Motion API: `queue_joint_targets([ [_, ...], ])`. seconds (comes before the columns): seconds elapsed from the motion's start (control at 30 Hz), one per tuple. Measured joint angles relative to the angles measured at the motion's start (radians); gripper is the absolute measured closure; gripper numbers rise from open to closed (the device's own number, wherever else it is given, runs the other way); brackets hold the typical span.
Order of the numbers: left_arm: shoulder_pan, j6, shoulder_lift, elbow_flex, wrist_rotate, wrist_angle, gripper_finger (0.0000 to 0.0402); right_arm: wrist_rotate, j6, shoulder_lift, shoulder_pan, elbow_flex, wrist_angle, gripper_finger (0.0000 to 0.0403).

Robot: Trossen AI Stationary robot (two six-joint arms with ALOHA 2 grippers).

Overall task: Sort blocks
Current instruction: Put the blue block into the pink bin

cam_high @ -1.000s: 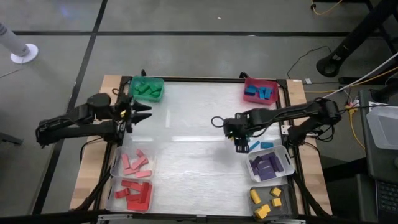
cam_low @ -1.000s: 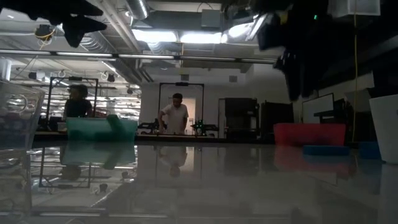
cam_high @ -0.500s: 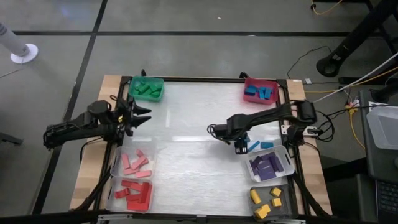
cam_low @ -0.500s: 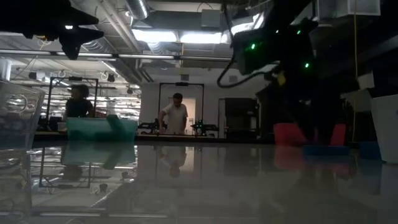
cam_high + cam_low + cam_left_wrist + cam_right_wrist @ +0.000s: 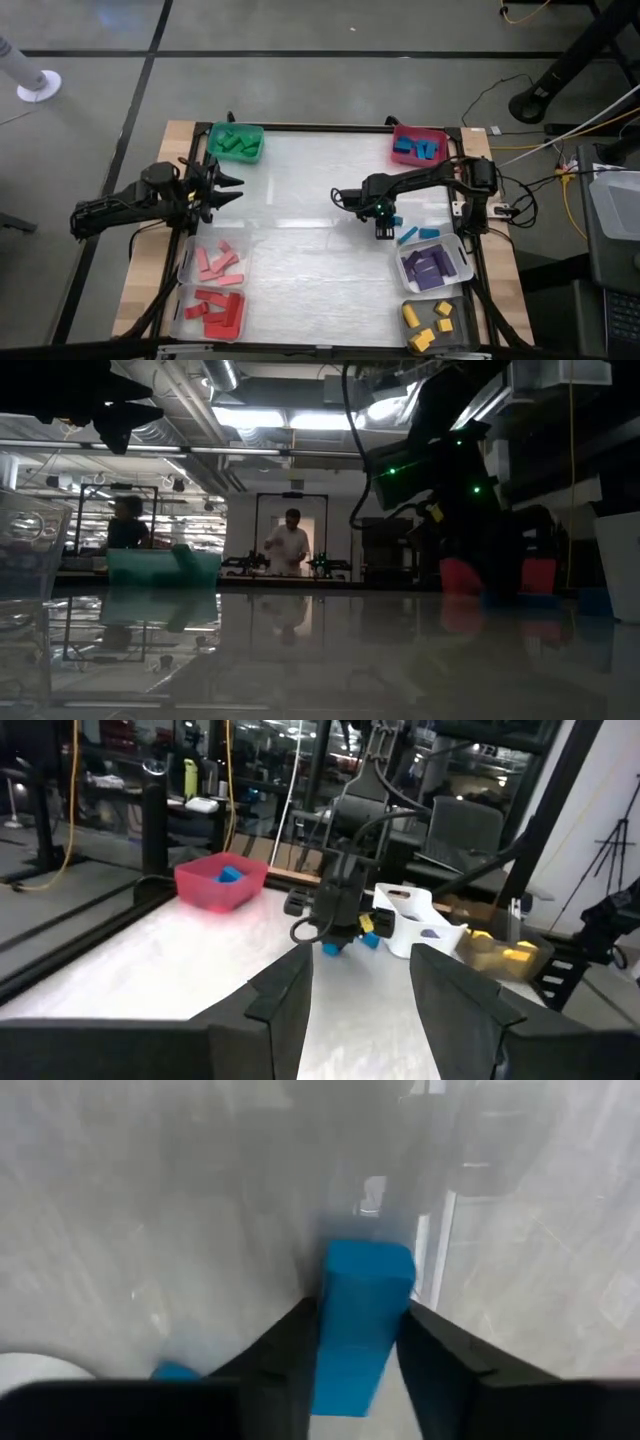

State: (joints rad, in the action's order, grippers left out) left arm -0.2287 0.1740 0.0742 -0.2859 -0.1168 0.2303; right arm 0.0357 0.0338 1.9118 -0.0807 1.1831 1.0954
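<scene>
right gripper (image 5: 352, 1342) pressing both fingers against a blue block (image 5: 358, 1325), left gripper (image 5: 232, 187) waiting open and empty by the green bin (image 5: 236, 142), no readable writing showing

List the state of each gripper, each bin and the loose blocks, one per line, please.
Right gripper: low over the table, fingers around a blue block.
Left gripper: open, empty, raised near the green bin.
Green bin: holds green blocks.
Pink bin: holds blue blocks.
Clear bins: hold pink, red and purple blocks.
Grey bin: holds yellow blocks.
Two blue blocks: loose on the table.
</scene>
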Motion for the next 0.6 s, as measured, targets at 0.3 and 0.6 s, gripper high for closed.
queue_joint_targets([
  [0.3,0.0,-0.009,0.0,0.0,0.004,0.135,0.0243,0.031,-0.002,0.0,-0.007,0.033,0.005,0.0312],
  [0.6,0.0,-0.031,0.0,0.032,0.009,0.092,0.0243,0.044,0.001,0.0,-0.013,0.264,0.094,0.0304],
])
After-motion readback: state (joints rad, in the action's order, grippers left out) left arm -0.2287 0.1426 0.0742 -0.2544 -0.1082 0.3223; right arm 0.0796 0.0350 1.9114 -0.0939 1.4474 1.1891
